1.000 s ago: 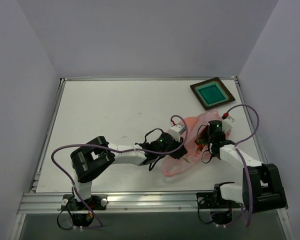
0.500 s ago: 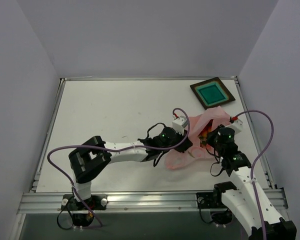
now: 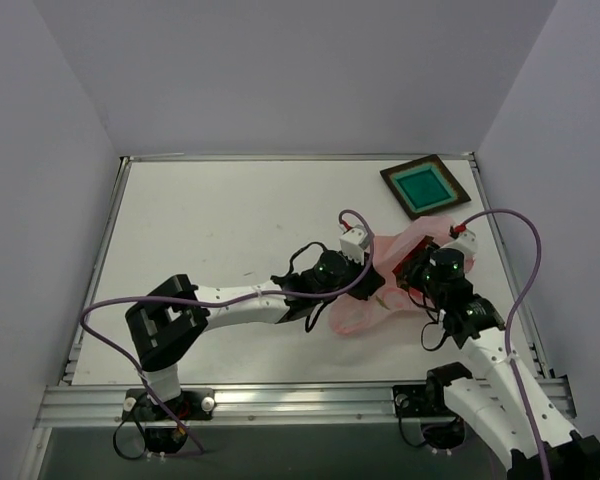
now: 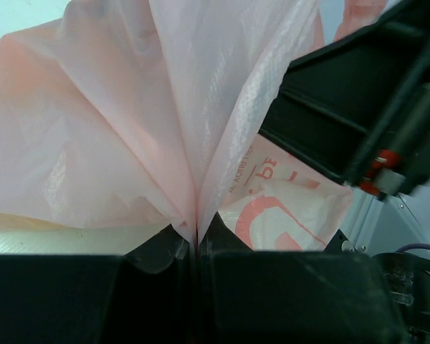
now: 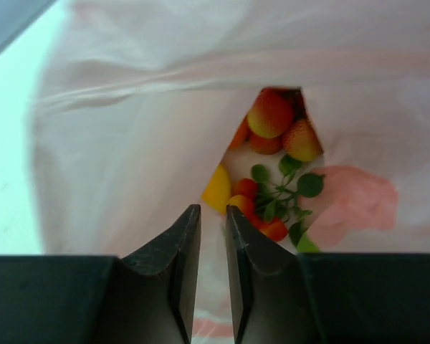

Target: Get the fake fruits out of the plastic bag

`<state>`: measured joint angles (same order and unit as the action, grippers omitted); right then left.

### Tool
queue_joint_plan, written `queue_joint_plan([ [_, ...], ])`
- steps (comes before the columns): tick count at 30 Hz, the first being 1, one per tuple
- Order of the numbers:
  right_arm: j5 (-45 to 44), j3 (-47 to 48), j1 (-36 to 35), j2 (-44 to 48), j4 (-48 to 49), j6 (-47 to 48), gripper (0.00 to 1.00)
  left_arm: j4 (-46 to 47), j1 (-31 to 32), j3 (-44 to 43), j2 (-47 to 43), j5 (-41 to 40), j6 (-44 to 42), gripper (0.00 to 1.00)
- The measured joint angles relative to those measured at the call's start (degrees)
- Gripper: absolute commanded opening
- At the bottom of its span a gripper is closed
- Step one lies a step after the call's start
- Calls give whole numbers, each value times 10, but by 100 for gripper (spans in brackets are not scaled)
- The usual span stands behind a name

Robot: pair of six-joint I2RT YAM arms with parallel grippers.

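Note:
The pink plastic bag [image 3: 375, 300] lies crumpled at the right of the table between my two grippers. My left gripper [image 3: 358, 262] is shut on a gathered fold of its film [image 4: 197, 215] and holds it up. My right gripper [image 3: 420, 268] is at the bag's mouth, and its black body [image 4: 344, 107] shows in the left wrist view. Its jaws [image 5: 213, 215] stand a narrow gap apart with pink film between them. Inside the opening lie the fake fruits: red-orange ones [image 5: 272, 115], a yellow one [image 5: 217, 188] and small red ones with green leaves [image 5: 272, 215].
A dark square tray with a teal centre [image 3: 425, 186] lies at the back right, just beyond the bag. The right wall [image 3: 540, 200] is close to the right arm. Purple cables [image 3: 520, 260] loop over both arms.
My left gripper has drawn the bag up and towards the back right. My right arm has lifted its elbow, swung right, and brought its gripper to the bag's mouth.

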<state>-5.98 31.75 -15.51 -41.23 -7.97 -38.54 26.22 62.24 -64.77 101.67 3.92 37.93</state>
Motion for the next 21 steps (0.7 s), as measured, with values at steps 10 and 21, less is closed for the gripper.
queue_joint_plan([
  [10, -66, 0, 0, -256, 123, 14, 20, 1, 0, 7, -3, 13, 0, 2],
  [21, -168, 45, 4, -367, 220, 44, 73, 2, -3, 5, -1, 27, 1, 2],
])
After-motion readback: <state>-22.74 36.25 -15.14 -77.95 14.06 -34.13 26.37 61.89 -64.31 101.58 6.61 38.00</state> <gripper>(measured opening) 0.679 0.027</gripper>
